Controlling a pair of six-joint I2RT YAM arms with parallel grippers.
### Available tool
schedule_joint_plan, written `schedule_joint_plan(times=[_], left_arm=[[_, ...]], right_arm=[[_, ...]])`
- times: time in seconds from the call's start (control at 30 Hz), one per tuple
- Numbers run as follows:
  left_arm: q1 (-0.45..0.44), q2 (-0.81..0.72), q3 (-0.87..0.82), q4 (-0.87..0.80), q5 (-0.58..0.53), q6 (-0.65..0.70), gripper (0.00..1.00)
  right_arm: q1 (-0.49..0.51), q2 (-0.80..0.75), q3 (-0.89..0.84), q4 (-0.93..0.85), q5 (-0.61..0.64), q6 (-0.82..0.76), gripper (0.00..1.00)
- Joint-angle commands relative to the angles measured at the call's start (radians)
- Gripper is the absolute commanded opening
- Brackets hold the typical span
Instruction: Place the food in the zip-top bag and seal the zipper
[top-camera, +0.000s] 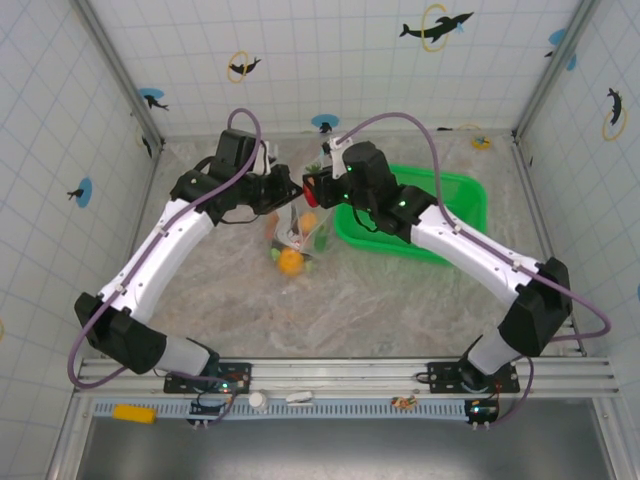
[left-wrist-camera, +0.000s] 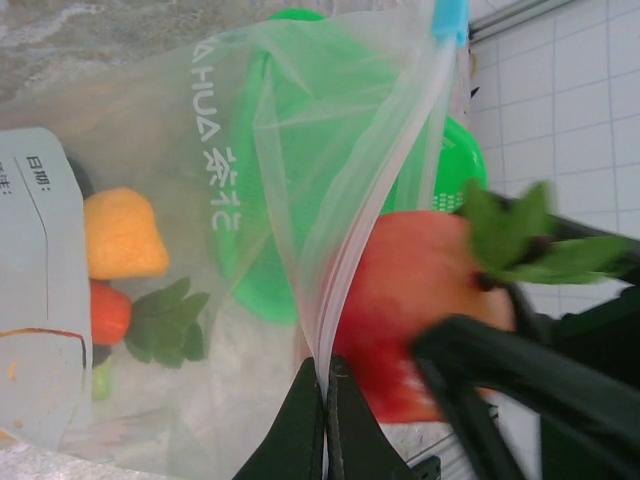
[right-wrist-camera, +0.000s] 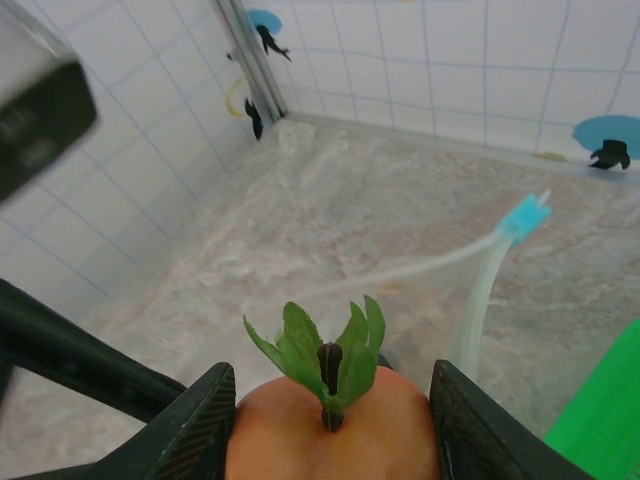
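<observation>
left tool (left-wrist-camera: 325, 425) is pinched tight on one lip of the zip-top bag (left-wrist-camera: 200, 170), right on the zipper (left-wrist-camera: 400, 160), holding the mouth up off the worktop (top-camera: 380, 300). through the clear film an orange citrus (left-wrist-camera: 122, 235) and a carrot (left-wrist-camera: 108, 312) lie inside, low in the bag. just right of the pinched lip is the red toy fruit (left-wrist-camera: 420, 270) with its green leafy cap. it is clamped at a middling spread in the right tool (top-camera: 318, 188). the fruit is at the mouth, touching or nearly touching the film, and i cannot tell whether it has crossed the lip. further right stands the green basket (top-camera: 440, 215).

the step in hand looks like feeding this fruit in. to do it well, the left pinch should hold the lip high and taut so the two zipper strips gape. the right tool should carry the fruit past both strips, toward the pieces below, before letting go. it should not drag the film or the blue slider (left-wrist-camera: 451, 18) with it.
</observation>
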Motion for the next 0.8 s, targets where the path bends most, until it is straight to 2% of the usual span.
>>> schedule_joint_plan(times=[0.0,0.13,0.3,0.4,0.5,0.67,0.77], left_arm=[[0.005,-0.033,0.058,-0.022,-0.018,0.0,0.0],[0.005,-0.042,0.076,-0.031,-0.03,0.0,0.0],[0.006,-0.051,0.054,-0.033,-0.037,0.006,0.0],[0.006,-0.06,0.032,-0.028,-0.043,0.006,0.0],[0.005,-0.066,0.014,-0.021,-0.047,0.007,0.0],[0.005,-0.083,-0.026,0.01,-0.035,0.003,0.0],[0.005,-0.093,-0.053,0.048,-0.003,-0.006,0.0]], right_arm=[[0.026,0.026,0.035,-0.037,0.073,-0.052,0.52],[0.035,0.03,0.03,-0.045,0.088,-0.045,0.54],[0.034,0.041,0.082,-0.08,0.063,-0.04,0.7],[0.015,0.037,0.119,-0.093,0.014,-0.021,0.74],[-0.008,0.028,0.146,-0.102,-0.054,0.003,0.74],[-0.081,-0.018,0.134,-0.055,-0.235,0.098,0.68],[-0.13,-0.034,0.125,-0.06,-0.251,0.18,0.64]])
